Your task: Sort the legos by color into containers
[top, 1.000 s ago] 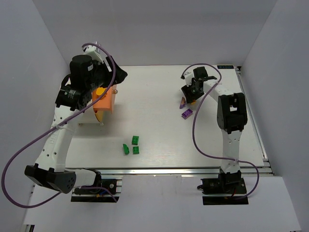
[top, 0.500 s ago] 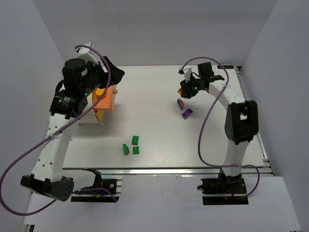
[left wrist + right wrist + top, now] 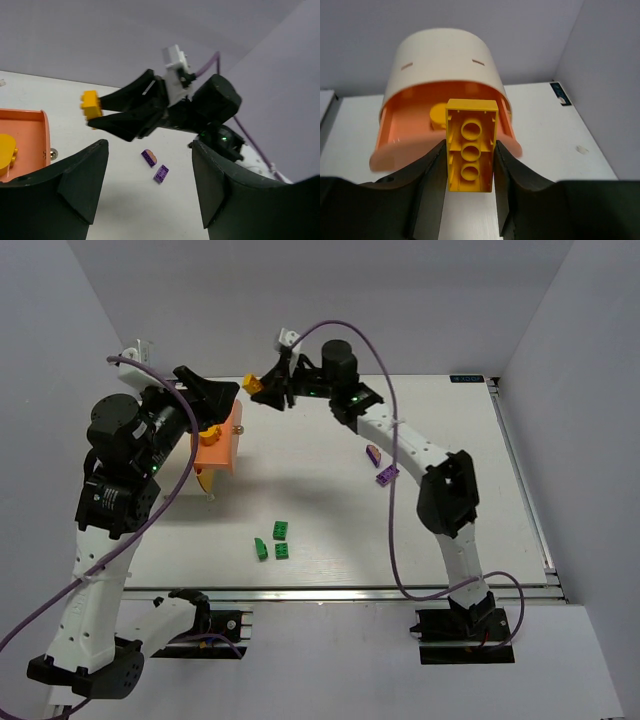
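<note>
While the right fingers (image 3: pixel 427 190) clamp the yellow brick (image 3: pixel 470 145), its long axis points straight into the drum (image 3: pixel 440 55)'s open mouth just beyond; the left fingers (image 3: pixel 75 185) gape empty beside the drum.

Robot lab cell (plain white walls (image 3: pixel 330 300), rail-edged table (image 3: pixel 340 540))

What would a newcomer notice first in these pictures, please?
The right gripper, stretched to the far left of the table, holds a yellow brick in front of the cream-and-orange container. Three green bricks lie near the front, two purple bricks right of centre.
</note>
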